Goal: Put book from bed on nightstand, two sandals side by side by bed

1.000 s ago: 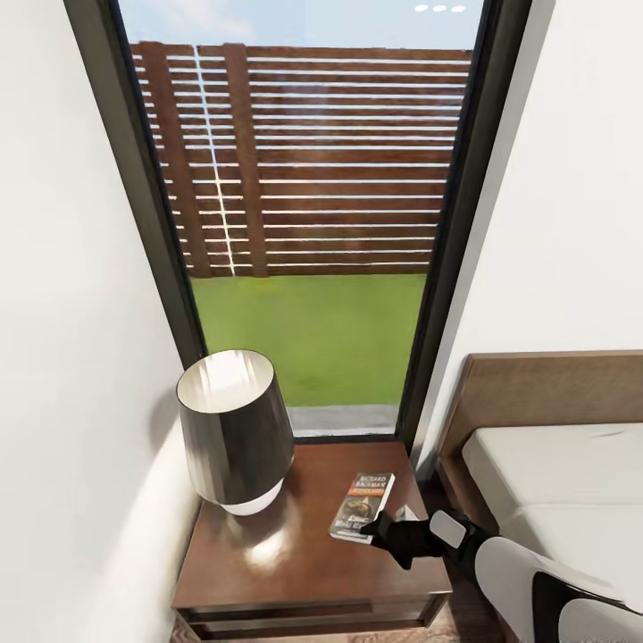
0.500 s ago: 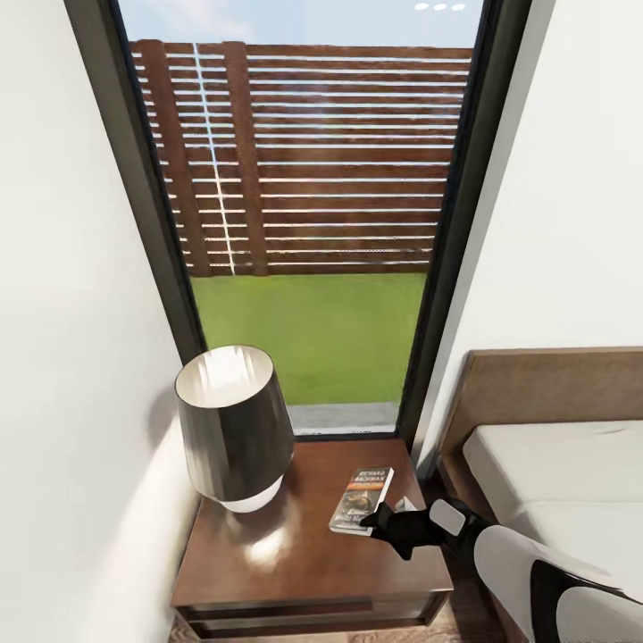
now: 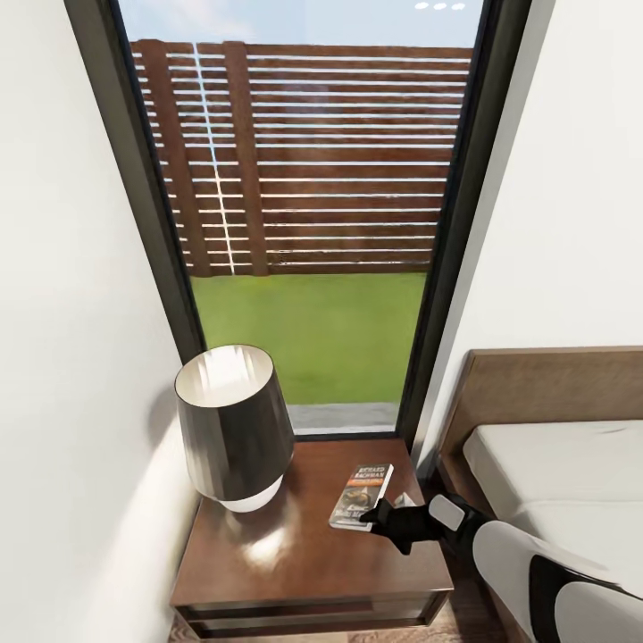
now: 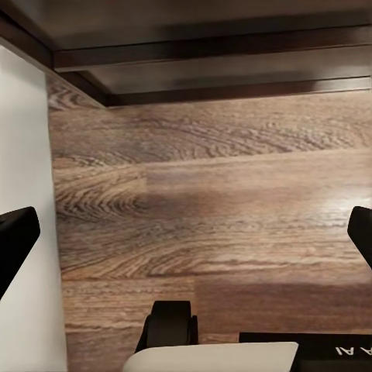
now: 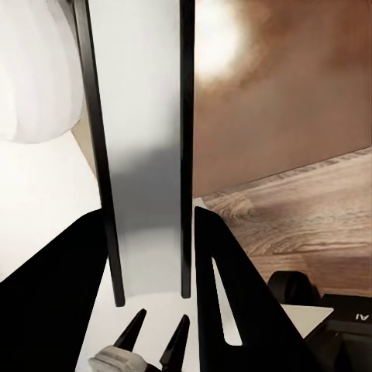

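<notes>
One book (image 3: 362,496) held over nightstand (image 3: 304,554)

We see the small dark paperback book (image 3: 362,496) held above the low glossy dark brown nightstand (image 3: 304,572), between the fingers of our black right gripper (image 3: 386,516). Further left stands the dark-shaded lamp (image 3: 230,427); to the gripper's right lies the pale-mattressed bed (image 3: 554,473).

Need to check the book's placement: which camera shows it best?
The head view: the book is held cover-up above the nightstand beside the lamp, the right gripper at its near edge. The right wrist view gives only its pale page edge, end-on.
</notes>
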Controlling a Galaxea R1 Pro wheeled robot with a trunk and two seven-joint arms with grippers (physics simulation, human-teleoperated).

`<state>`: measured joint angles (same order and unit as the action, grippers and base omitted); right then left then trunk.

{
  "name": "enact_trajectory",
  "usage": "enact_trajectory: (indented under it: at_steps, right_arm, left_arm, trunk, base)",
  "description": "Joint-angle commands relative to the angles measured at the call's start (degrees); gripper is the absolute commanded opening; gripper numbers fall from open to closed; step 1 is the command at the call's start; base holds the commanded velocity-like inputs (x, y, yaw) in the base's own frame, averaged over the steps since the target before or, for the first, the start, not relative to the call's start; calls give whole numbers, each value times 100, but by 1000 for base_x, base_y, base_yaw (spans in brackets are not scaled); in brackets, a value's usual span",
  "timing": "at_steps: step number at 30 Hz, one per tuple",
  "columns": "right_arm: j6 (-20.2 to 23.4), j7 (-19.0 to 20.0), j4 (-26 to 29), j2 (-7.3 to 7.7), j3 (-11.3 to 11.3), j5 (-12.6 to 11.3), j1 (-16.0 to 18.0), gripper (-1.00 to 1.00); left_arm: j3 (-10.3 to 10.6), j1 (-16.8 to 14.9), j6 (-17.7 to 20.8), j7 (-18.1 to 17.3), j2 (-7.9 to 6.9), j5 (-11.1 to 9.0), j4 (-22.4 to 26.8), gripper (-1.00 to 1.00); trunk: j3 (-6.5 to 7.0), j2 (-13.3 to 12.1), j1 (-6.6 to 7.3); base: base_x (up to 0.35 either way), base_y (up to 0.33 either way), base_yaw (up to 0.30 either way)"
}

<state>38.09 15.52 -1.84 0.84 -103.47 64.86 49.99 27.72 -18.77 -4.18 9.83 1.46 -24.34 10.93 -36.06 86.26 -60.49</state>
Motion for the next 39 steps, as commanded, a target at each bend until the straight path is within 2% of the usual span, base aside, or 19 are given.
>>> enact_trajectory:
  at_steps: [1, 11, 37, 39]
  right_arm:
    - [13, 0, -6, 1, -24, 62, 5, -100]
    - [14, -261, -17, -23, -73, 62, 11, -100]
    - [7, -293, -25, -40, -147, 87, 43, -100]
    - [6, -294, -29, -40, -147, 87, 48, -100]
  left_arm:
    - [49, -4, -21, 28, 0, -46, -3, 100]
    - [52, -4, -21, 27, 3, -45, -3, 100]
    - [58, -4, -29, 27, 3, -48, 5, 100]
    - [58, -4, -29, 27, 3, -47, 5, 100]
  trunk:
    - [-5, 3, 0]
    - [-185, 404, -219]
    - [-185, 404, -219]
    - [-221, 484, -263]
  base:
    - [0, 0, 0]
    - [0, 0, 0]
    - [0, 0, 0]
    - [0, 0, 0]
